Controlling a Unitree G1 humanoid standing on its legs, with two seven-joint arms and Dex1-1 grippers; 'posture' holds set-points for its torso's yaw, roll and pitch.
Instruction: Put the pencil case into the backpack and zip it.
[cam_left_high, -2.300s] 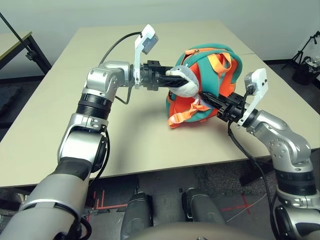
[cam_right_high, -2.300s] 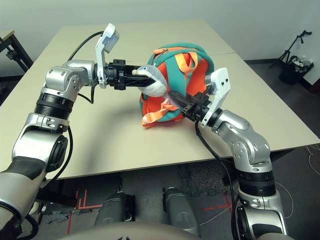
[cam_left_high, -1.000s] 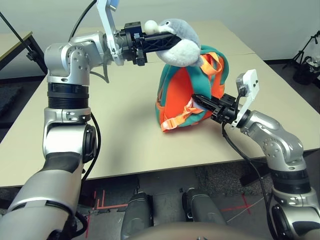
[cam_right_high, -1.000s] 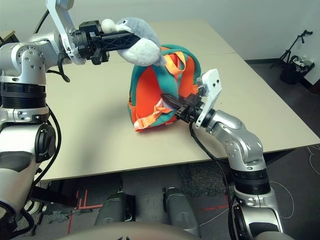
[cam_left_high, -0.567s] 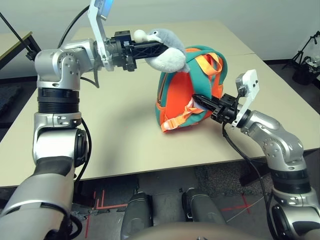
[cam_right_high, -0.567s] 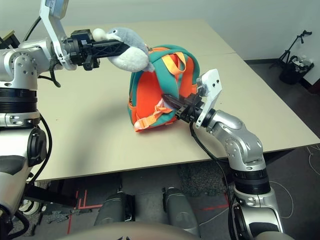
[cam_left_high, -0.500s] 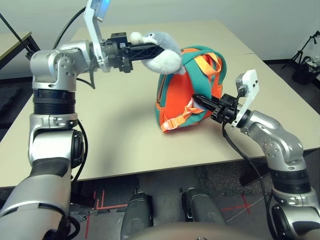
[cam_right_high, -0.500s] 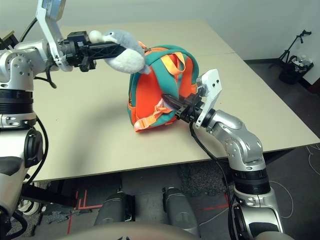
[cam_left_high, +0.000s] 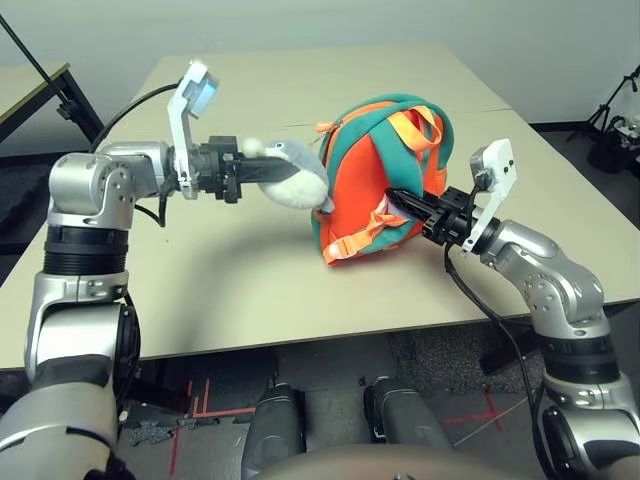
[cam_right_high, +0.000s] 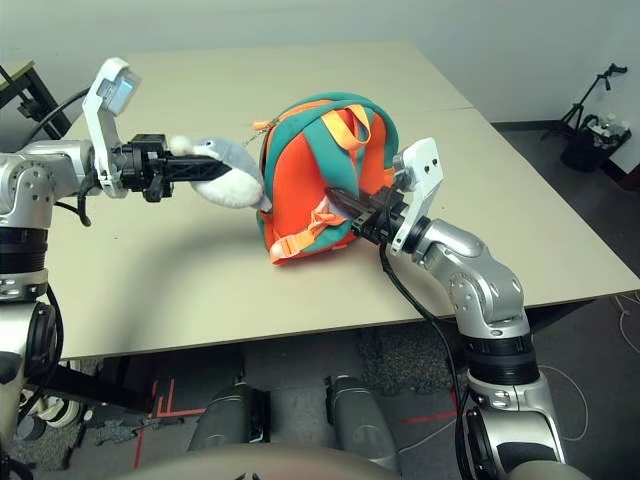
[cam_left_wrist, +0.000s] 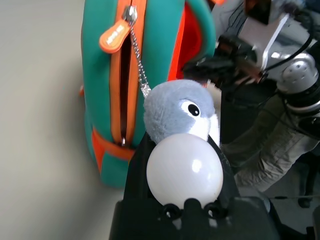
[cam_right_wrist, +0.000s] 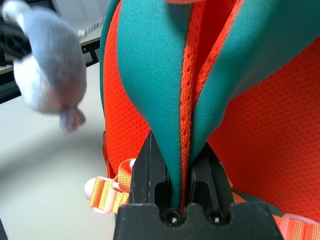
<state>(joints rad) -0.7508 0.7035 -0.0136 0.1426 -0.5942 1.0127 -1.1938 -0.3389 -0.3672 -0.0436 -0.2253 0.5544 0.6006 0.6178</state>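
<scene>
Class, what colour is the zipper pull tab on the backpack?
Orange: the zipper pull tab on the backpack shows best in the left wrist view.

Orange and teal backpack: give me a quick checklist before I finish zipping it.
1. Left hand shut on the grey-white plush animal chained to the zip pull: ok.
2. Right hand shut on a teal strap of the small orange and teal backpack, bracing it: ok.
3. Backpack standing upright on the beige table: ok.
4. Zip fully closed: not ok; in the left wrist view the orange zip pull sits near the top, with a dark gap showing along the zip below.
5. White pencil case inside the backpack: cannot tell; it shows in no view.
</scene>
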